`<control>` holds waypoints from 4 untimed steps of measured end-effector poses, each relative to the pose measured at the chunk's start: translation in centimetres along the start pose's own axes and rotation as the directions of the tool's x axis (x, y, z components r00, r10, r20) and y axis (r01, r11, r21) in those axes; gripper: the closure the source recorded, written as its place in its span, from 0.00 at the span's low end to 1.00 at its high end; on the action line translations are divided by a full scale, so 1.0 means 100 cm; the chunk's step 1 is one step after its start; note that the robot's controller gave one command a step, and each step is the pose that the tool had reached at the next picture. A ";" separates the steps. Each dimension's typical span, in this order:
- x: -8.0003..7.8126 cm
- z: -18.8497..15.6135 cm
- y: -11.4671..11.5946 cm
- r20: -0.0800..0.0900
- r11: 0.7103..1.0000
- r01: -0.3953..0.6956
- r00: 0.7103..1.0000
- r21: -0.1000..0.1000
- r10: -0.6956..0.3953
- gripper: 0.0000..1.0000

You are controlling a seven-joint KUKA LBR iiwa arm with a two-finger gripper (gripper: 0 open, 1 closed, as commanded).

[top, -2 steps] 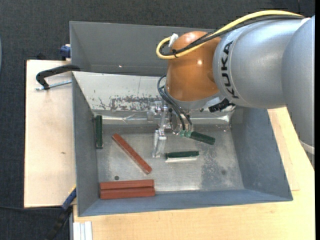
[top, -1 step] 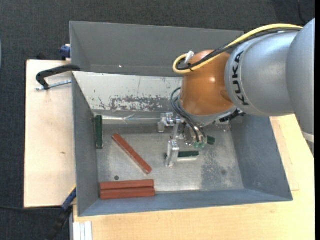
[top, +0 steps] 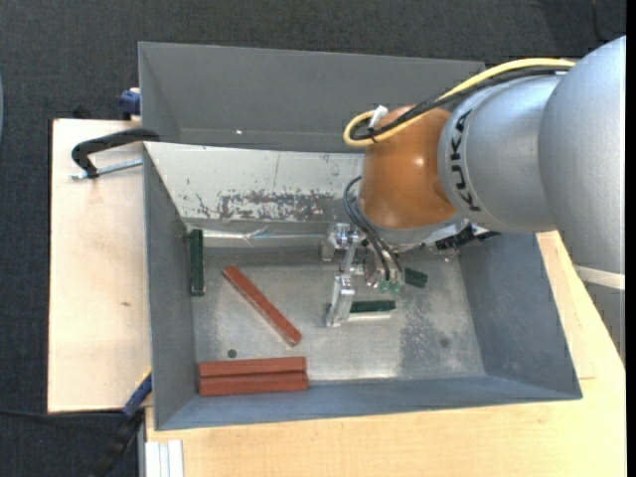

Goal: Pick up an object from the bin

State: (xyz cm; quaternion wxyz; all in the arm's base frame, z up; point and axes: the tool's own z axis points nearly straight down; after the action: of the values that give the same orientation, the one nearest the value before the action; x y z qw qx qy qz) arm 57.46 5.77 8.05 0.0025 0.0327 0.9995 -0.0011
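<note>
From above and a little to one side, the grey metal bin point(top: 164, 296) has only a handful of things scattered on its floor. The arm point(top: 537, 157) comes in from the right, with its orange cover point(top: 402, 182) hanging over the middle of the bin. Below it the gripper point(top: 339, 281) points down at the floor, just right of centre.

Its two metal fingers point(top: 340, 306) stand apart, one towards the back wall and one towards the front. I see nothing held between them.

The nearest thing is a short dark green bar point(top: 375, 307) lying flat on the floor. It sits just beside the nearer finger, on that finger's right. From here I cannot tell whether they touch. A smaller green piece point(top: 414, 278) lies a bit further right, partly under the wrist.

To the left of the gripper, apart from it, a slim orange-red strip point(top: 260, 306) lies slantwise across the floor. Two long red-brown blocks rest side by side along the front wall, well away from the fingers. By the left wall a narrow dark green stick point(top: 197, 261) lies lengthwise from back to front. A tiny dark dot point(top: 232, 354) sits on the floor between the strip and the blocks; I cannot make out what it is.
</note>
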 end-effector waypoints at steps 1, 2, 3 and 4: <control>-0.027 0.010 -0.069 0.000 0.993 -0.121 0.993 -0.003 0.121 1.00; -0.027 0.010 -0.069 0.000 0.993 -0.121 0.993 -0.004 0.121 0.00; -0.027 0.010 -0.069 0.000 0.993 -0.121 0.993 -0.004 0.121 0.00; -0.014 0.007 -0.102 -0.005 0.980 -0.197 0.980 -0.006 0.197 0.00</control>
State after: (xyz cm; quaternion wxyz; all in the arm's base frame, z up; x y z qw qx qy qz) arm 58.18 -4.53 7.37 0.0007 0.1314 0.9913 0.0023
